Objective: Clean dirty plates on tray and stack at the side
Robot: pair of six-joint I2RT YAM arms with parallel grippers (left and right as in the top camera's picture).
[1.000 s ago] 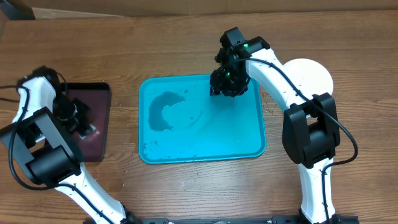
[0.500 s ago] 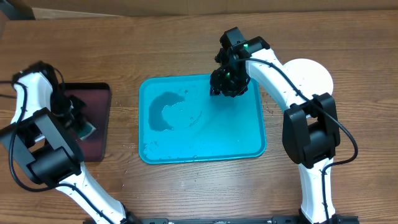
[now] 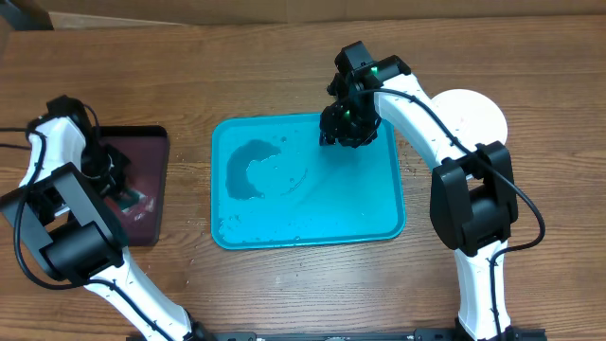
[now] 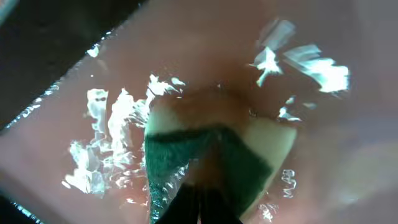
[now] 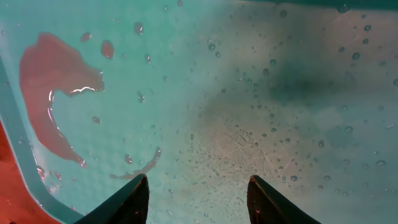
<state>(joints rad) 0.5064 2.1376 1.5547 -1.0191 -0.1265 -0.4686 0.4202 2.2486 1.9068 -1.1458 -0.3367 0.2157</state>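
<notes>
Turquoise tray [image 3: 383,213] sits mid-table [image 3: 284,57], long side left to right, no plates on it. Tray floor is wet: droplets [image 5: 292,124] all over in the right wrist view, plus a red-brown puddle [image 5: 50,93] curving along the tray's left part, which shows as a dark patch [image 3: 246,170] from overhead. Right gripper [image 3: 348,128] hangs over the tray's far right corner, pointing down. In the right wrist view the right gripper [image 5: 198,199] has its fingertips [image 5: 137,198] well apart, nothing between them, bare wet tray floor showing in the gap. Can't tell whether the tips touch the floor. White plate [image 3: 473,112] lies on the table just right of the tray's far right corner, off the tray and partly hidden by the right arm. Can't tell whether it is one plate or a stack, and no yellow-green or mint plate can be made out. Small black tray [image 3: 156,142] with a maroon inside sits well left of the turquoise tray, and the left gripper [image 3: 121,189] is down inside it. Left wrist view: the left gripper [image 4: 199,208] is closed tight on a sponge [image 4: 180,155], yellow foam with a green scrub layer, pinched in the middle so its sides bulge out. The sponge is pressed onto the wet maroon floor, with water glints around it. The fingers themselves show only as a dark blurred sliver at the bottom edge.
</notes>
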